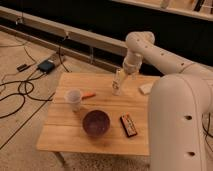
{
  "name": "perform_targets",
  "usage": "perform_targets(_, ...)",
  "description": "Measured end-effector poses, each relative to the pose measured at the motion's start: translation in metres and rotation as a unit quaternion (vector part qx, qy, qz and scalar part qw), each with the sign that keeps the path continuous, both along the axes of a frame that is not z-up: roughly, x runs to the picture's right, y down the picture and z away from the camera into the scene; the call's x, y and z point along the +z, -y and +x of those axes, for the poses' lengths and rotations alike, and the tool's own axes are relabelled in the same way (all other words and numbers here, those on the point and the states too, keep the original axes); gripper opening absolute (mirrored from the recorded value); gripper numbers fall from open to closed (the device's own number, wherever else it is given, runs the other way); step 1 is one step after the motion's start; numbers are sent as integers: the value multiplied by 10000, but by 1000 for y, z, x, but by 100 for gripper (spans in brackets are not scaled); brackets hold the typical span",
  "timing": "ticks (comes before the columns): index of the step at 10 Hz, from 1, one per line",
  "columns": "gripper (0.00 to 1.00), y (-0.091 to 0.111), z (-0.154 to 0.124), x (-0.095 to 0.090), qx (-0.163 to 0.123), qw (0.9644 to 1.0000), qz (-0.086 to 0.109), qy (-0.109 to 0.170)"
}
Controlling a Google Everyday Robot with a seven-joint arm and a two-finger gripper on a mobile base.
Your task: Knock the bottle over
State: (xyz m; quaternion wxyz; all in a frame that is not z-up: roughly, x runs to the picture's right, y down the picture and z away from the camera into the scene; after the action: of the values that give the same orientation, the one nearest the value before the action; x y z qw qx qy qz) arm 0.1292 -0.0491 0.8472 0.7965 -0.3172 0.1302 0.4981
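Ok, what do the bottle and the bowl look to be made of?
The bottle: probably thin plastic, going by its translucent whitish, faintly yellow body. The bowl: opaque dark purple, fairly matte; plastic or ceramic, cannot tell. The tool is beside the bottle's upper part.

The table [65,127] is pale wood, its top smooth and matt. The bottle [117,88] looks like translucent plastic, as does the cup [74,98]. The arm [165,60] wears a smooth white shell with a slight sheen; its gripper [121,76] hangs just to the right of the bottle's upper part. The purple bowl [96,122] looks smooth.
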Motion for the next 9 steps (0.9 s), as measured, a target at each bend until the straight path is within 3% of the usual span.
perform_targets(3, 65, 9, -16, 16, -384, 9992, -87, 107)
perform_targets(9, 65, 27, -28, 34, -756, 9970, -57, 166)
